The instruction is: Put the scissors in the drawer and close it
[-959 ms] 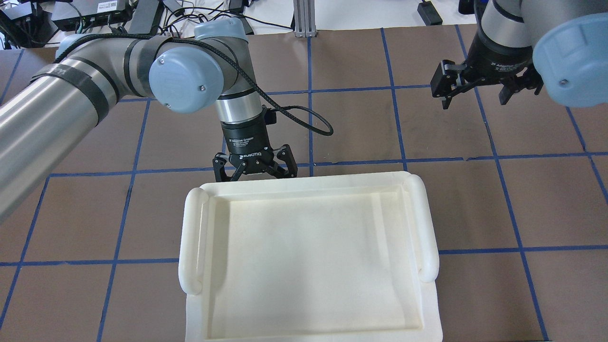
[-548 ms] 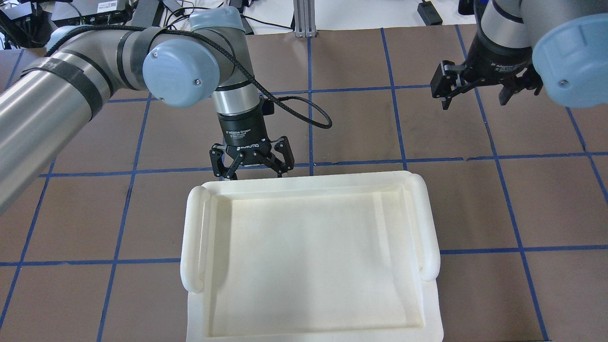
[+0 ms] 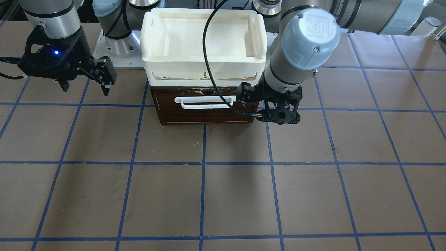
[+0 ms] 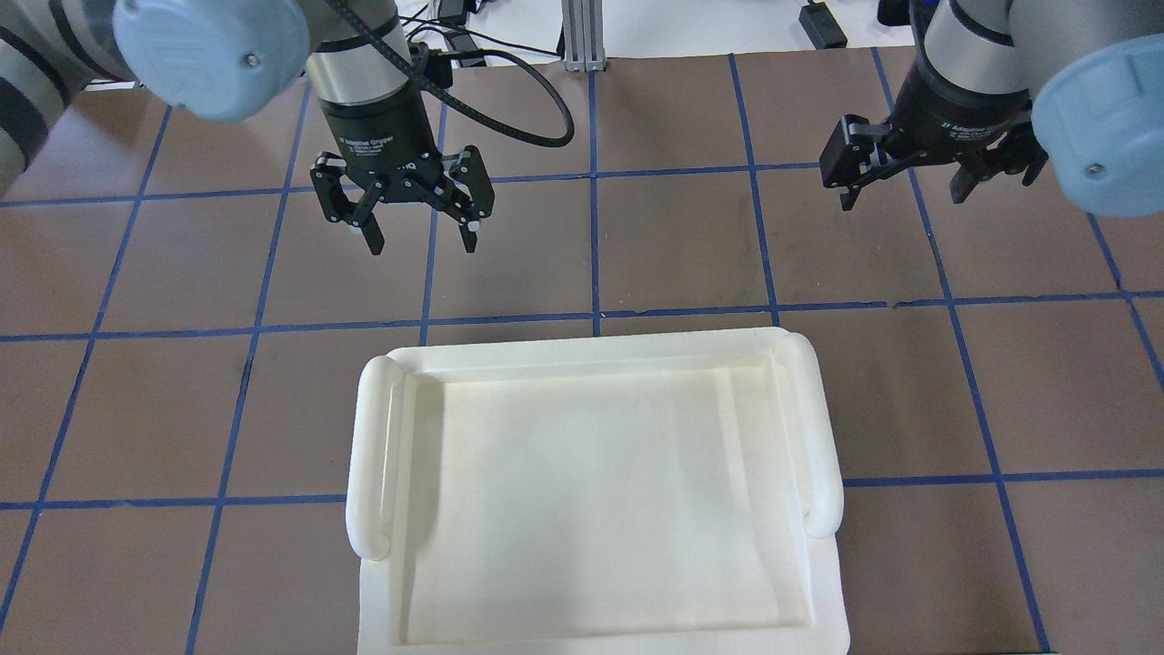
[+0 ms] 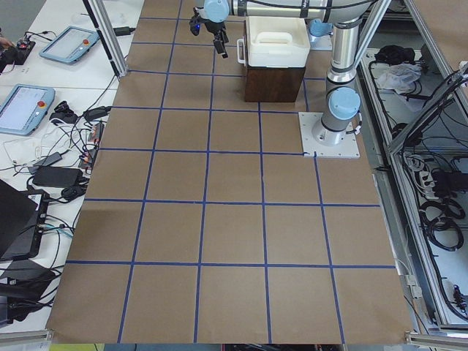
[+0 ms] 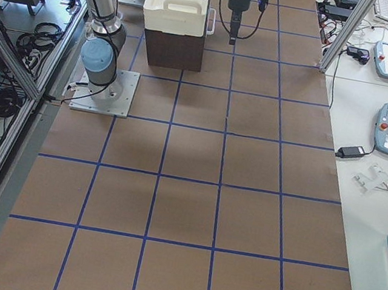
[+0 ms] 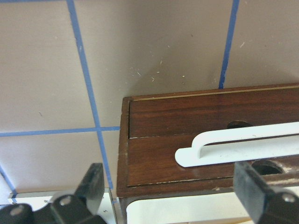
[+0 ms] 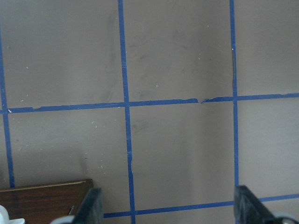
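Note:
The scissors show in no view. The drawer (image 3: 205,113) has a dark brown front and a white bar handle (image 3: 204,103). It sits pushed in under the white tray, and none of its pale interior shows. It also shows in the left wrist view (image 7: 187,154), and a corner of it in the right wrist view (image 8: 46,200). My left gripper (image 4: 421,244) is open and empty, raised in front of the drawer's end on my left (image 3: 275,104). My right gripper (image 4: 905,189) is open and empty, hovering off to the drawer's other side (image 3: 85,85).
A white plastic tray (image 4: 364,473) lies empty on top of the brown cabinet (image 3: 148,38). The brown table mat with a blue tape grid (image 3: 209,195) spreads in front. Cables and control tablets (image 5: 25,102) lie on side tables.
My left gripper has drawn back and up from the tray's front edge and the drawer front, still open. The right arm has barely moved.

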`<state>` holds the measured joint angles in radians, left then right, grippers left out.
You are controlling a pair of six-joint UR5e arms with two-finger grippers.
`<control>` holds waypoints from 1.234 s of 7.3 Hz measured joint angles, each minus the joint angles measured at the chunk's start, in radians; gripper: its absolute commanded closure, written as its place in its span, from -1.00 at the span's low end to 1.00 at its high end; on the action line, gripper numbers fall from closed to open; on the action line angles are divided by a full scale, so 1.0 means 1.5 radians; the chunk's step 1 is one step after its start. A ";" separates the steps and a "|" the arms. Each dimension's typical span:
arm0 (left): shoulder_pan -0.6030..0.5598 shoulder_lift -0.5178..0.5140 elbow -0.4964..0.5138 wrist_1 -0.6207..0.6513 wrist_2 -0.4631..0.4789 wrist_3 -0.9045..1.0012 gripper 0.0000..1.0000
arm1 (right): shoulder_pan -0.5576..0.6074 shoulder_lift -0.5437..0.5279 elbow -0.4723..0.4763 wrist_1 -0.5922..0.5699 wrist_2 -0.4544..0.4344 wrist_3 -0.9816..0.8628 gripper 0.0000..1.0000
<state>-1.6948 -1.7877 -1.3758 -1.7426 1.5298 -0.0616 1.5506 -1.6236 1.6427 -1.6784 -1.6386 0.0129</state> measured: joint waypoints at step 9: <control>0.041 0.131 -0.069 0.126 0.027 0.043 -1.00 | 0.001 -0.016 0.014 -0.004 0.050 -0.008 -1.00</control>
<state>-1.6325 -1.5913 -1.4798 -1.5532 1.5697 0.0024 1.5523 -1.6476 1.6634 -1.6844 -1.5642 0.0014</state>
